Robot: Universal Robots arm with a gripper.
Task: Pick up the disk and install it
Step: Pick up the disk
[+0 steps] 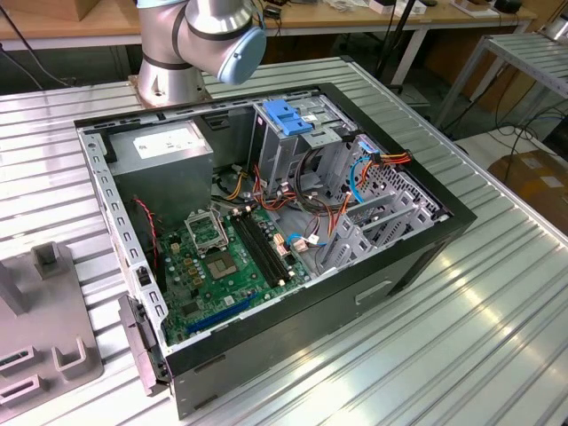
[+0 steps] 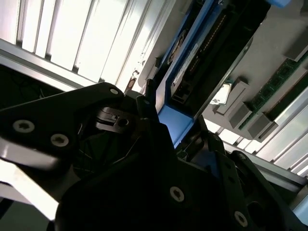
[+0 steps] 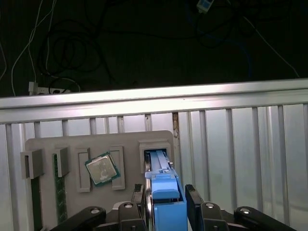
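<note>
In the first wrist view the disk (image 3: 163, 192), grey metal with bright blue rails, stands on edge in a slot of a grey fixture tray (image 3: 43, 144). My gripper (image 3: 166, 204) straddles its upper end, one dark finger (image 3: 138, 197) pressed to each side. The second wrist view looks along the same blue rail (image 2: 175, 122), with the gripper (image 2: 168, 125) shut around it. The disk's lower end still sits in the slot. In the exterior view the arm's shoulder (image 1: 217, 35) reaches off the top edge.
The open computer case (image 1: 426, 240) lies on the slatted metal table, with its motherboard (image 1: 231, 257), a drive cage with a wide blue latch (image 1: 288, 115) and a labelled grey box (image 1: 164, 146). The tray also holds a processor chip (image 3: 102, 169) and memory sticks (image 3: 60, 190).
</note>
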